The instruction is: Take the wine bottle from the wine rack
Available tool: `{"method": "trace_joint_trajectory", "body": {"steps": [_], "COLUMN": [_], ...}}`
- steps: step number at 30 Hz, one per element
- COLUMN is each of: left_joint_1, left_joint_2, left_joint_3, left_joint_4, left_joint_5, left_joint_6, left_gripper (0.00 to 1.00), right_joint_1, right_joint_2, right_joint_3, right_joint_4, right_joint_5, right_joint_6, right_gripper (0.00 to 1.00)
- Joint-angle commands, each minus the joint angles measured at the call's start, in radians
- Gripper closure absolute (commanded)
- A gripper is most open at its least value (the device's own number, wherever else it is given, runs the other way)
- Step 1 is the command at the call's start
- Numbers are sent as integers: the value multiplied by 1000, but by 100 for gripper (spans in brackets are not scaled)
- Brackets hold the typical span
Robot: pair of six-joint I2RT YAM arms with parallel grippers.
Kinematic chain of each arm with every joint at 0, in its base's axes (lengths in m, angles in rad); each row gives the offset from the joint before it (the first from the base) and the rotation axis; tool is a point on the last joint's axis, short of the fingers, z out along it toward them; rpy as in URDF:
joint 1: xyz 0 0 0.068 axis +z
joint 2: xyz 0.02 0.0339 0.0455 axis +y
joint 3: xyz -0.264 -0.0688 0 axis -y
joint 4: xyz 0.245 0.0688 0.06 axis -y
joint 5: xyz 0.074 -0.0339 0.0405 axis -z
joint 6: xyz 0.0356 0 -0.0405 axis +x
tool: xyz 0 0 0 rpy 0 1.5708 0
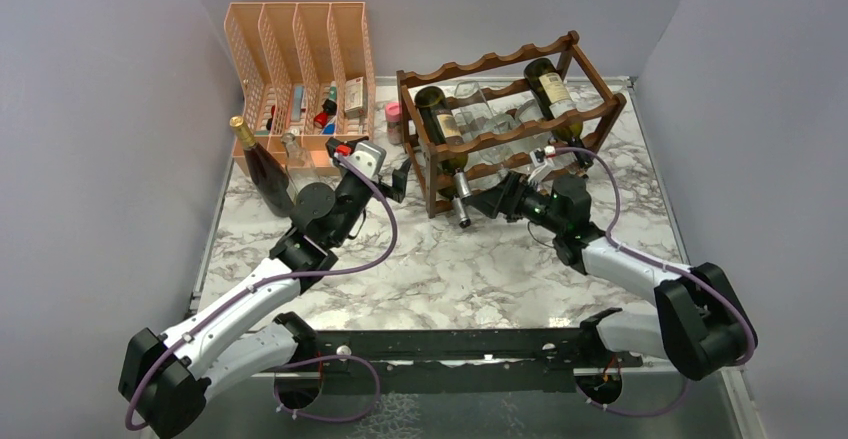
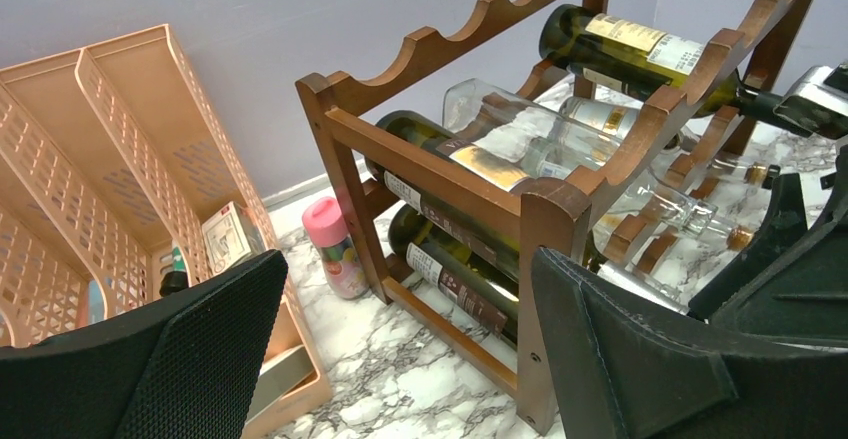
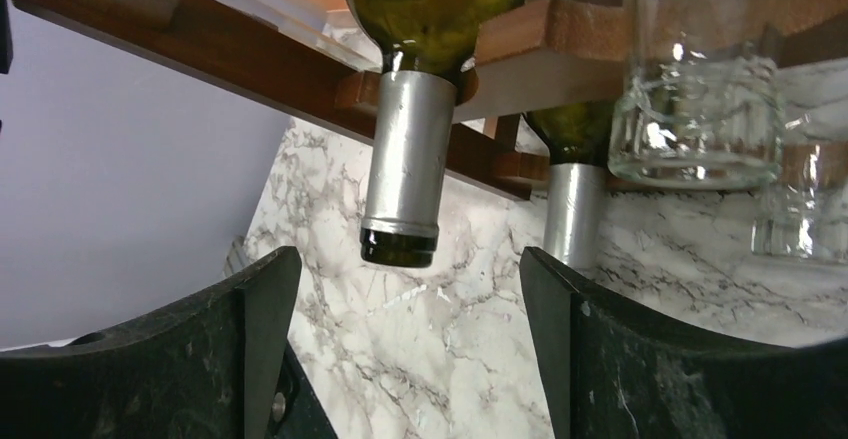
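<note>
The dark brown wine rack (image 1: 521,135) stands at the back middle of the marble table. A dark green wine bottle (image 1: 441,125) lies at its left end, its silver-foiled neck (image 1: 460,202) sticking out toward me. Another green bottle (image 1: 553,89) lies at the upper right, with clear glass bottles (image 1: 489,115) between them. My right gripper (image 1: 490,202) is open just right of that neck. In the right wrist view the neck (image 3: 404,169) hangs just above the gap of the gripper (image 3: 408,281), untouched. My left gripper (image 1: 398,181) is open and empty, left of the rack's corner post (image 2: 548,259).
A peach mesh file organizer (image 1: 300,59) stands at the back left. A dark bottle with a gold cap (image 1: 262,167) stands upright in front of it. A small pink-capped can (image 1: 394,119) stands between the organizer and the rack. Grey walls close in on three sides.
</note>
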Motion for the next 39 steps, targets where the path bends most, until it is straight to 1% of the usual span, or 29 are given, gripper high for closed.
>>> {"method": "trace_joint_trajectory", "body": {"steps": [1, 9, 18, 25, 39], "left_joint_1": [-6, -11, -17, -21, -27], "left_joint_2": [4, 10, 15, 12, 11], "left_joint_3": [4, 3, 5, 4, 2], "left_joint_4": [37, 37, 37, 37, 37], "left_joint_5": [-16, -21, -21, -32, -36], "left_joint_6": [17, 20, 26, 34, 43], "left_gripper": [2, 2, 2, 2, 2], "right_joint_1": [23, 62, 95, 116, 126], "right_joint_2": [35, 117, 201, 224, 269], "right_joint_3": [10, 40, 77, 84, 112], "right_joint_4": [153, 219, 278, 303, 329], "right_joint_5": [23, 88, 113, 169, 206], "right_joint_6": [-25, -22, -11, -2, 35], "right_gripper": [18, 26, 34, 41, 53]}}
